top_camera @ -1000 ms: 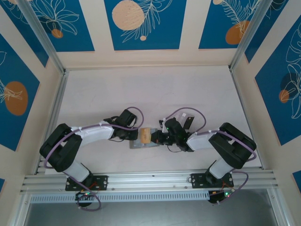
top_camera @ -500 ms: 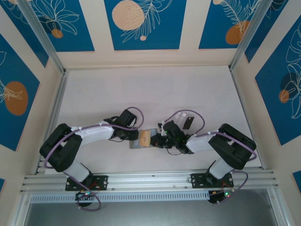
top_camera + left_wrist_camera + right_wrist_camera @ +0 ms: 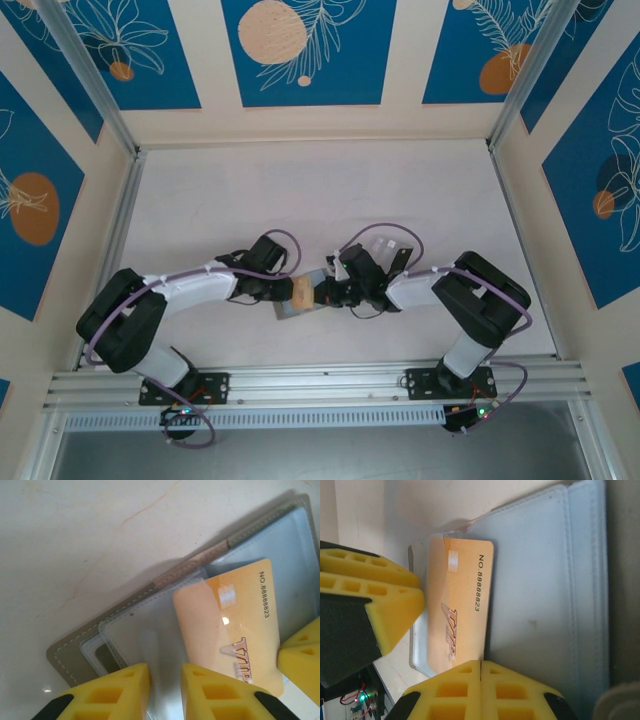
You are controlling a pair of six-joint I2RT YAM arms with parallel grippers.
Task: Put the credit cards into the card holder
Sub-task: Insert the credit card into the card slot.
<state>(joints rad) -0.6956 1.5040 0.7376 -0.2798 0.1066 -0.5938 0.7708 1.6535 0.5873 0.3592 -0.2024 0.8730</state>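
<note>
Orange card (image 3: 235, 630) lies on the open card holder (image 3: 125, 630), partly under a clear sleeve (image 3: 150, 635), just ahead of my left gripper (image 3: 165, 672), jaws slightly parted. My right gripper (image 3: 480, 665) is clenched shut, its tips at the card's long edge.

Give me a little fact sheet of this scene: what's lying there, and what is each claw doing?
Setting: pale table, two arms meeting near its middle
Wallet: grey wallet lying open, clear pockets inside
Card: orange card on the open wallet, partly under a clear pocket
Left arm: left gripper slightly open, over the pocket beside the card
Right arm: right gripper shut, tips at the card's long edge
</note>
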